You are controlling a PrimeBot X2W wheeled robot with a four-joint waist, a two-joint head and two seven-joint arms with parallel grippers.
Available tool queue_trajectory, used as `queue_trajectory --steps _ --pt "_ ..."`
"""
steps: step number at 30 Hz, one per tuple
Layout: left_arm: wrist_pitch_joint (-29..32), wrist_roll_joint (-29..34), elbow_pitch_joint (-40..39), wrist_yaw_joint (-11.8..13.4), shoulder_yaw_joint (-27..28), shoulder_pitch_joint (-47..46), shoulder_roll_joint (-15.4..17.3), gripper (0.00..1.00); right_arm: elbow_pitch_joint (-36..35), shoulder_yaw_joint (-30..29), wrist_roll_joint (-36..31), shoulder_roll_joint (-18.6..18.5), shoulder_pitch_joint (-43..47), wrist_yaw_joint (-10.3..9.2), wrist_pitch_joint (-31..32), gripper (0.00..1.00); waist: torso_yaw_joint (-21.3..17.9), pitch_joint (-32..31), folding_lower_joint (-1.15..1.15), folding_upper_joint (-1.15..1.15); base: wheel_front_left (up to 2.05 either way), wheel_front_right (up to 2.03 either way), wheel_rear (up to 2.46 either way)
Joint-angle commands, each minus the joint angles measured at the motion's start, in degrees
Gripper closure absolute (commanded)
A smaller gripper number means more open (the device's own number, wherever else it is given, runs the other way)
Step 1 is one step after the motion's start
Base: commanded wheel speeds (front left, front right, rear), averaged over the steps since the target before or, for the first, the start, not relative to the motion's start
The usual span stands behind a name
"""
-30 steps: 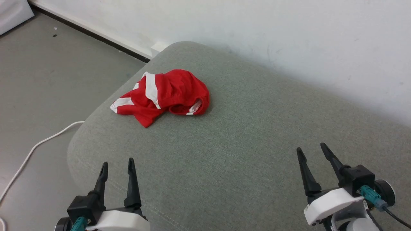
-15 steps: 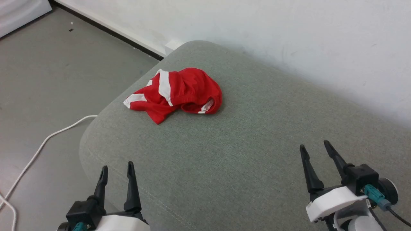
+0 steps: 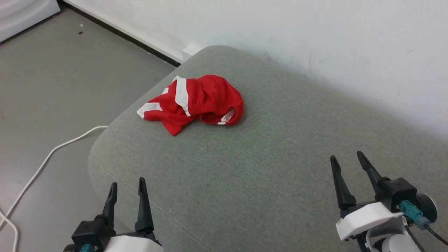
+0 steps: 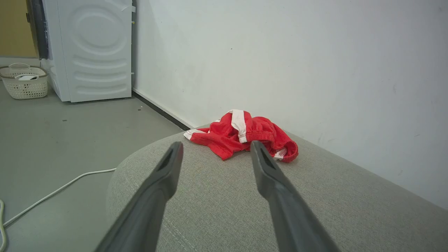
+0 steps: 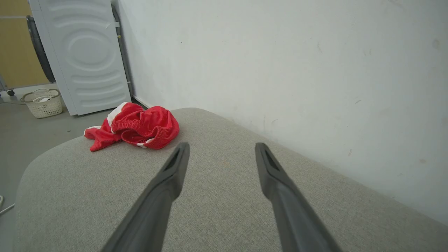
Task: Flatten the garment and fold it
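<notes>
The garment (image 3: 196, 101) is a crumpled red heap with white stripes, lying near the far left corner of a grey-green cushioned surface (image 3: 266, 161). It also shows ahead in the left wrist view (image 4: 245, 134) and at the left in the right wrist view (image 5: 134, 127). My left gripper (image 3: 126, 183) stands open at the surface's near left edge, well short of the garment, with nothing between its fingers. Far to the right, my right gripper (image 3: 346, 158) is open too and holds nothing.
A white wall (image 3: 315, 38) runs along the far side of the cushion. On the grey floor at the left lies a white cable (image 3: 52, 154). Further off stand a white washing machine (image 4: 94, 49) and a pale laundry basket (image 4: 23, 81).
The head view has shifted, so the garment and cushion sit further right in the picture. Both grippers stay open and shift a little left relative to the cushion.
</notes>
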Motion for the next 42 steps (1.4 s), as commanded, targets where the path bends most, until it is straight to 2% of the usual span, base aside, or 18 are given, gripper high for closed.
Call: queue_trajectory --steps 1,5,8,14,16,18,25,27,35,42 --pt "-0.27 -0.53 0.02 0.07 0.21 0.58 -0.28 0.0 0.2 0.18 0.25 0.17 -0.25 -0.06 -0.28 0.0 -0.26 -0.18 0.0 -0.01 0.0 0.0 0.0" --pt "-0.27 -10.54 -3.24 0.08 0.28 -1.08 -0.29 0.0 -0.26 0.06 0.24 0.17 -0.32 -0.06 0.1 0.0 -0.54 0.13 0.0 -0.01 0.0 0.0 0.0" --pt "0.94 -12.33 -6.22 -0.97 -0.42 -4.14 0.03 0.0 -1.95 -0.82 0.0 0.17 -0.4 -0.06 0.68 0.0 -0.72 0.45 0.0 -0.01 0.0 0.0 0.0" --pt "14.83 -12.52 -12.8 -2.18 -1.11 -17.68 6.61 0.0 -8.22 -2.98 -1.49 0.17 -0.04 -0.06 3.35 0.0 -1.85 2.37 0.0 -0.01 0.0 0.0 0.0" --pt "18.62 -16.4 -13.01 -2.48 0.19 -23.0 6.6 0.0 -10.79 -3.38 -1.84 0.17 -0.08 -0.06 4.74 0.0 -2.84 3.71 0.0 -0.01 0.0 0.0 0.0" --pt "20.36 -17.02 -12.42 -2.44 0.81 -25.62 7.52 0.0 -12.14 -3.46 -2.25 0.17 -0.11 -0.06 5.46 0.0 -3.39 4.36 0.0 -0.01 0.0 0.0 0.0" --pt "31.25 -18.48 -0.82 -0.97 3.69 -41.75 13.99 0.0 -21.98 -1.82 -4.97 -0.22 -1.04 -0.06 10.91 0.0 -8.0 11.99 0.0 -0.01 0.0 0.0 0.0" --pt "34.04 -18.58 2.5 -1.36 3.38 -45.21 15.71 0.0 -24.92 -1.59 -5.25 -1.14 -1.37 -0.06 12.38 0.0 -8.94 14.7 0.0 -0.01 0.0 0.0 0.0" --pt "40.2 -17.74 13.18 -1.92 0.99 -55.32 18.62 0.0 -33.79 -2.14 -4.67 -5.93 -3.39 -0.06 17.22 0.0 -11.67 24.36 0.0 -0.01 0.0 0.0 0.0" --pt "46.01 -17.13 20.11 -2.93 -2.07 -56.81 20.02 0.0 -37.51 -2.47 -3.9 -7.83 -4.63 -0.06 19.01 0.0 -14.65 28.7 0.0 -0.01 0.0 0.0 0.0"
